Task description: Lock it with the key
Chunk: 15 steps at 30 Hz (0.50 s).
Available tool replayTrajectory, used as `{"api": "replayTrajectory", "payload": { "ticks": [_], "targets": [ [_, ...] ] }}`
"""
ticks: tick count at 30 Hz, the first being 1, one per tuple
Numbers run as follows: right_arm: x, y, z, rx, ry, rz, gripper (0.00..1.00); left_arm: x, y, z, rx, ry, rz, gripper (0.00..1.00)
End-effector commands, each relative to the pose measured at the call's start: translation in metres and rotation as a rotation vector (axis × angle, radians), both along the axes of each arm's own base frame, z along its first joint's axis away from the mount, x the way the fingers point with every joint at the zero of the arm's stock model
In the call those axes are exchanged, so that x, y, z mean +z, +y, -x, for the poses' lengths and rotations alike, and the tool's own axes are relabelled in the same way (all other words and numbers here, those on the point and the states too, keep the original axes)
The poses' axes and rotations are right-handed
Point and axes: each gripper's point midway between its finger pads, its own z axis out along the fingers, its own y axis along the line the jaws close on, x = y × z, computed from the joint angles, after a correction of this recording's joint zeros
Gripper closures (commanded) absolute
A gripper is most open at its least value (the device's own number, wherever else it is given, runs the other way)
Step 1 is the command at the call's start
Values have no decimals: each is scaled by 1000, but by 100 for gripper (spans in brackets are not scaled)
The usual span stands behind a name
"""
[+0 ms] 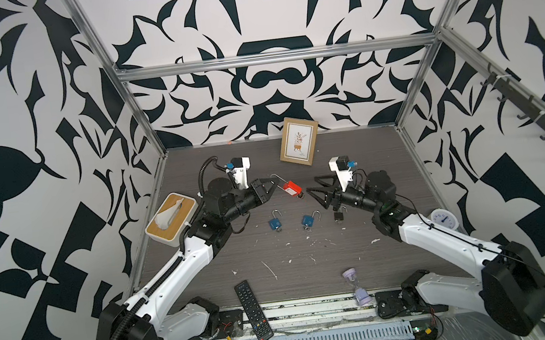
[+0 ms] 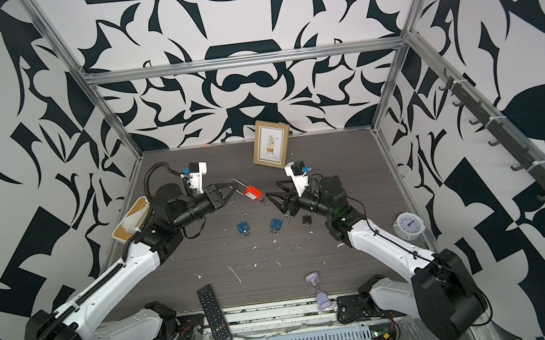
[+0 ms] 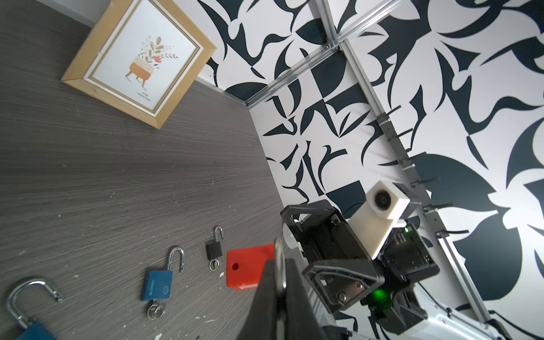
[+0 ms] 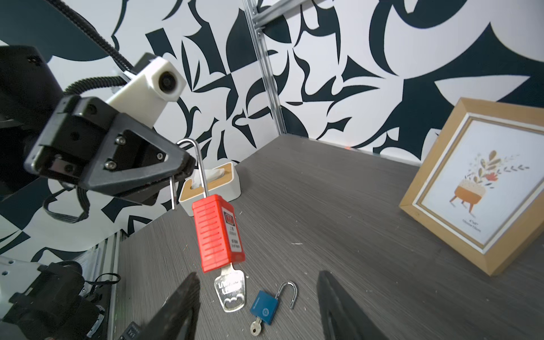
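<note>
A red padlock (image 1: 291, 188) (image 2: 252, 192) hangs in the air above the middle of the table, and my left gripper (image 1: 274, 185) (image 3: 279, 272) is shut on its steel shackle (image 4: 200, 167). The shackle is open: its short leg ends free beside the body (image 4: 217, 232). A flat silver key (image 4: 231, 290) sticks out of the bottom of the lock. My right gripper (image 1: 312, 185) (image 4: 257, 278) stands open just right of the key end. Its fingers (image 4: 179, 309) are still a little short of the key.
Two open blue padlocks (image 1: 274, 224) (image 1: 308, 221) with keys and a small black padlock (image 1: 339, 215) lie on the table below the grippers. A picture frame (image 1: 298, 141) leans at the back, a tissue box (image 1: 172, 219) at left. Remote (image 1: 253, 311), hourglass (image 1: 357, 286) and clock (image 1: 444, 219) sit nearer the front.
</note>
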Motion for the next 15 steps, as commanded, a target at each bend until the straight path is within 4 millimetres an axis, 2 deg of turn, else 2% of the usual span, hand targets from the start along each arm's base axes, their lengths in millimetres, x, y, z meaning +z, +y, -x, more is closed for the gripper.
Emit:
{"api": "replayTrajectory", "payload": {
  "ticks": [1, 7, 15],
  "targets": [
    [47, 6, 11, 51, -155, -70, 35, 15, 6, -3, 62, 88, 112, 100],
    [55, 22, 18, 108, -163, -43, 37, 17, 7, -2, 64, 155, 265, 100],
    [51, 38, 12, 150, -146, -22, 39, 23, 4, 1, 36, 178, 316, 100]
  ]
}}
